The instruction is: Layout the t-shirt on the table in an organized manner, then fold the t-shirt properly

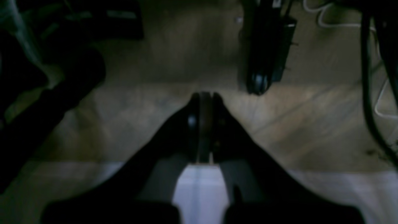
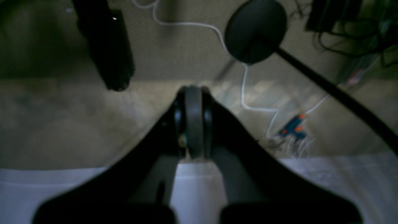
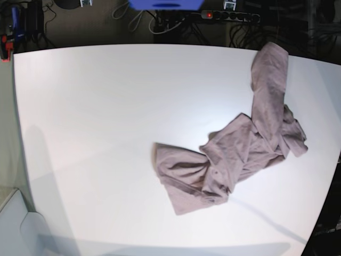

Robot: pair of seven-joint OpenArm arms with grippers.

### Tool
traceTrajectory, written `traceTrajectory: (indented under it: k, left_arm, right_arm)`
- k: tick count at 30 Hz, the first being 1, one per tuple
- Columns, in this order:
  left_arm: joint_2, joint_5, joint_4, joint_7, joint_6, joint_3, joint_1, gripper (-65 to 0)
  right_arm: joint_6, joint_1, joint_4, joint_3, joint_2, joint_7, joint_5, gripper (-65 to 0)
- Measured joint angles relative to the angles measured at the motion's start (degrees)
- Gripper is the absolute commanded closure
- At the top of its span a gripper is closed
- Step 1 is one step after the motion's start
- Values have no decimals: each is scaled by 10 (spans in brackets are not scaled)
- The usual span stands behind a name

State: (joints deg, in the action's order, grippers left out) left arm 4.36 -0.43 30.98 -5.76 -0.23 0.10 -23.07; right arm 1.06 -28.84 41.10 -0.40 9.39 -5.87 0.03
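Mauve t-shirt (image 3: 242,152) lies crumpled, twisted on white table (image 3: 106,117), right-of-centre in base view, 1 end stretching toward far right edge. Your left gripper (image 1: 202,96) has jaws pressed together, empty, over floor past table edge. Your right gripper (image 2: 192,90) same: together, empty, off shirt.

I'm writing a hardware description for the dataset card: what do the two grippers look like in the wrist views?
Both look alike. The left gripper and right gripper each have two matte black arms that widen toward the camera and narrow to rounded tips, with a grey pad strip between the jaws. No markings or cables on them are discernible; both views are dim and blurred.
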Motion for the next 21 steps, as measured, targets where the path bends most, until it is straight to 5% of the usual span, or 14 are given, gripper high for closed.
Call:
traceTrajectory:
  k: [12, 21]
  left_arm:
    - [28, -3, 425, -5, -3, -27, -249, 0]
    - [50, -83, 605, -7, 0, -68, -334, 0]
  right_arm:
    - [-2, -184, 290, 7, 56, -5, 4, 0]
    - [0, -295, 511, 50, 124, -2, 183, 0]
